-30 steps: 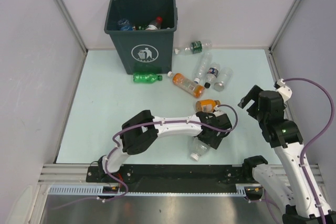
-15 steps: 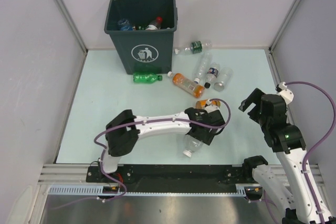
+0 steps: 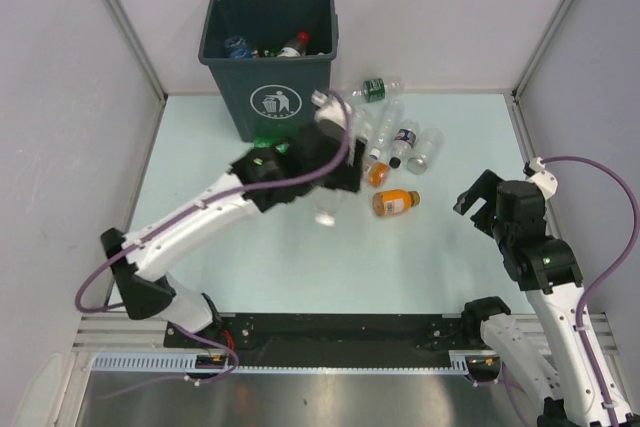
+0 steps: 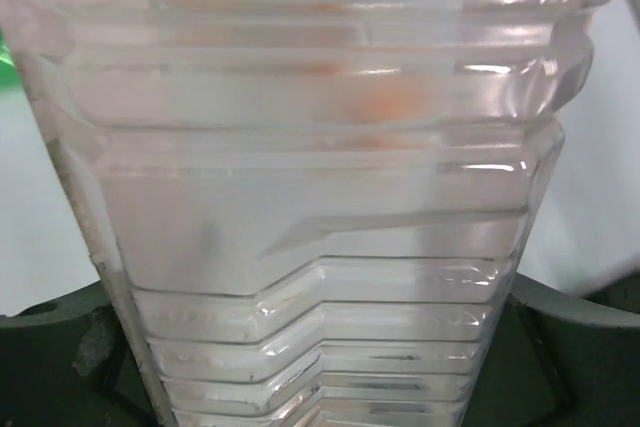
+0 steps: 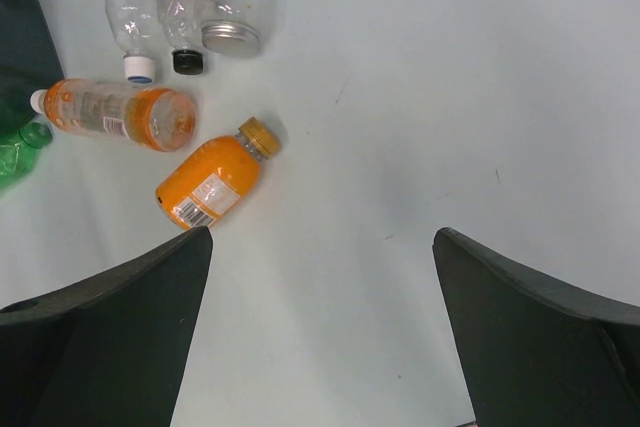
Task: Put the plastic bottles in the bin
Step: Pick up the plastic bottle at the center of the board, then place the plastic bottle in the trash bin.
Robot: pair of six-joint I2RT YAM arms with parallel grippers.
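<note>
Top external view: left gripper clamped on a clear ribbed bottle at centre frame, right gripper empty at the right.
Upper left, the dark green bin stands upright with bottles already inside, and a green bottle lies at its foot. At centre, the left fingers squeeze that ribbed bottle, which fills the left wrist view. Just right, an orange juice bottle lies on its side, with a paler orange bottle and four clear bottles above it. Far right, the right fingers are spread wide apart.
</note>
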